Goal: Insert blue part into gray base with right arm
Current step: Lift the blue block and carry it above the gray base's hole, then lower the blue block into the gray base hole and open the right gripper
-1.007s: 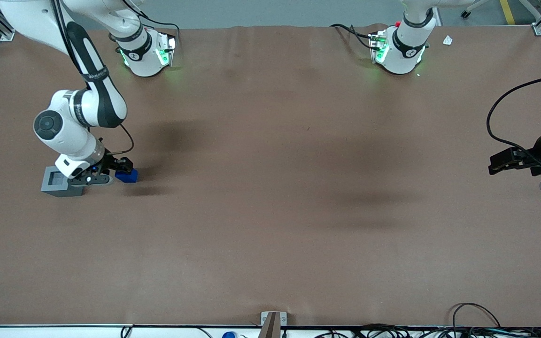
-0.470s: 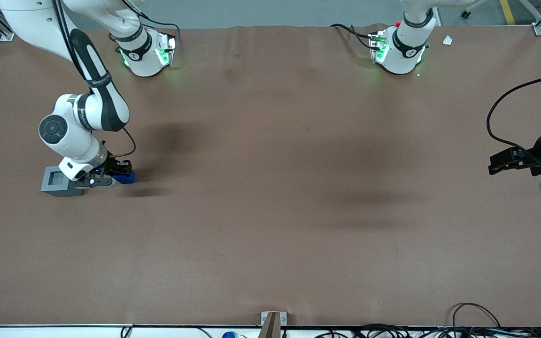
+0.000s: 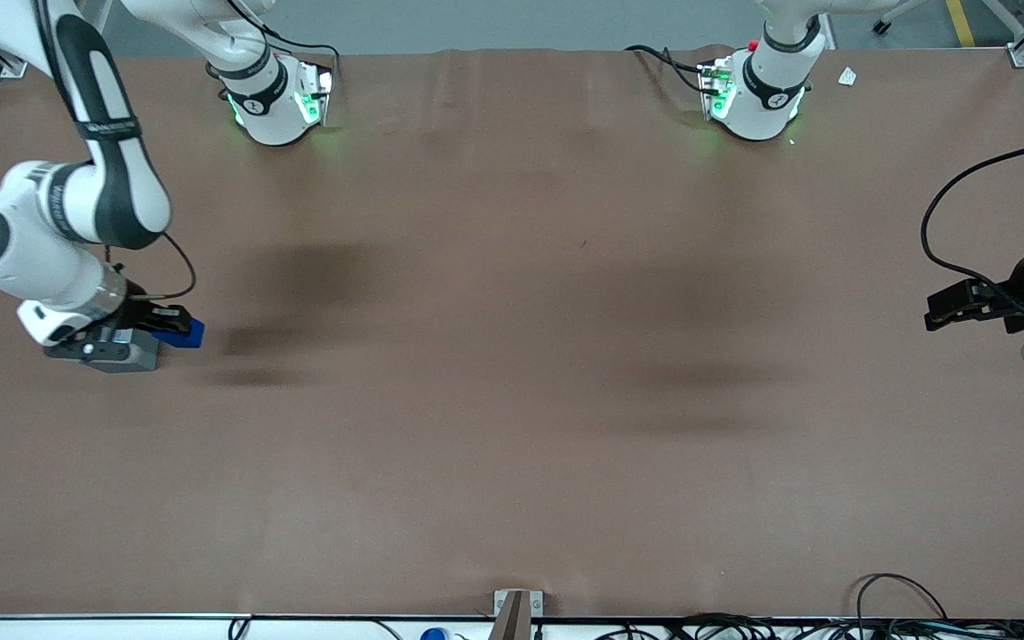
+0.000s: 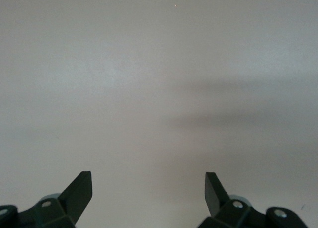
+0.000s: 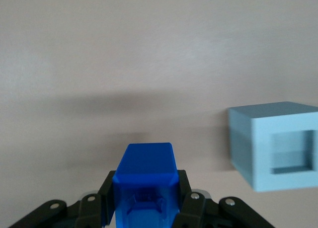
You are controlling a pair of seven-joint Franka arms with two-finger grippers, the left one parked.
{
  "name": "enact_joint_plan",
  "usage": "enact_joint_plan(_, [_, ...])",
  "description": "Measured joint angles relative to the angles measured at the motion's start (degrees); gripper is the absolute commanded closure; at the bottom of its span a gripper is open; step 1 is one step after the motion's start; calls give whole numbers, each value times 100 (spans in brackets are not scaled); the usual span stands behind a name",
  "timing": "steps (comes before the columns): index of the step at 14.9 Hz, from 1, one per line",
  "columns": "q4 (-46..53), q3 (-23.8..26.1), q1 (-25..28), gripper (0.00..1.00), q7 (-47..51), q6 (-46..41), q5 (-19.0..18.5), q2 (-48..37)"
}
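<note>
My right gripper (image 3: 170,325) is shut on the blue part (image 3: 183,334) and holds it a little above the brown table. In the front view the arm's wrist covers most of the gray base (image 3: 144,357), which sits right beside the blue part, toward the working arm's end of the table. In the right wrist view the black fingers (image 5: 183,184) of the gripper (image 5: 145,184) clamp the sides of the blue part (image 5: 146,163). The gray base (image 5: 273,146) stands off to the side on the table, clear of the blue part, with its square recess showing.
Both arm bases (image 3: 276,98) (image 3: 756,93) glow green at the table edge farthest from the front camera. The parked arm's gripper (image 3: 965,307) and black cables (image 3: 956,222) lie at the parked arm's end. A metal bracket (image 3: 516,609) sits at the near edge.
The right arm has carried the blue part sideways toward the gray base. Its wrist now covers most of the base in the front view.
</note>
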Motion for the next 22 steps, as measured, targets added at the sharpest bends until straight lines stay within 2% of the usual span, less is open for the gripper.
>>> enact_joint_plan(13, [205,-27,-1107,95,-1139,-38,-5,26])
enact_joint_plan(22, [600,-24,-1321,95,-1523,-29,-6,586])
